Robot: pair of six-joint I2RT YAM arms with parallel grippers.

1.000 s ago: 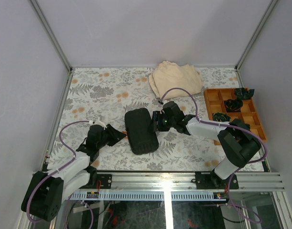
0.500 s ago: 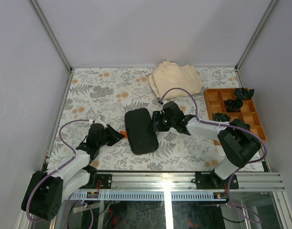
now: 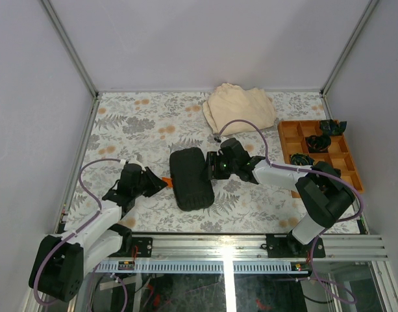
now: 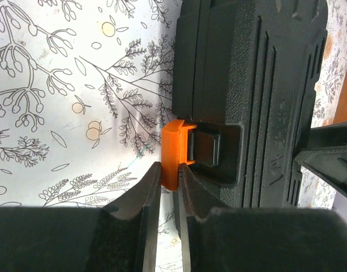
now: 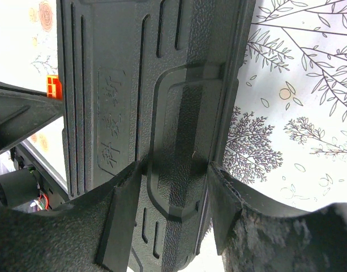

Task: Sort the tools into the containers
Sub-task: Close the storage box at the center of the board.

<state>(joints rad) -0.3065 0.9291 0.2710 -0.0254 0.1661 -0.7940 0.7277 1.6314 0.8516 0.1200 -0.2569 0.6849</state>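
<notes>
The black tool case (image 3: 191,177) lies closed in the middle of the table. Its orange latch (image 4: 174,148) sticks out of the left side. My left gripper (image 4: 168,171) is shut on that latch (image 3: 165,181), one finger on each face of it. My right gripper (image 5: 173,170) is shut on the case's opposite side, its jaws straddling a raised ridge of the lid (image 5: 184,113). In the top view the right gripper (image 3: 213,166) sits at the case's right edge and the left gripper (image 3: 160,182) at its left edge. No tools are in view.
A beige folded cloth (image 3: 239,107) lies at the back of the table. An orange compartment tray (image 3: 347,164) with a few small dark items stands at the right edge. Metal frame posts and grey walls enclose the floral table.
My left gripper's jaws have closed onto the orange latch and the left arm has drawn slightly back to the left. The right gripper and the case have stayed put.
</notes>
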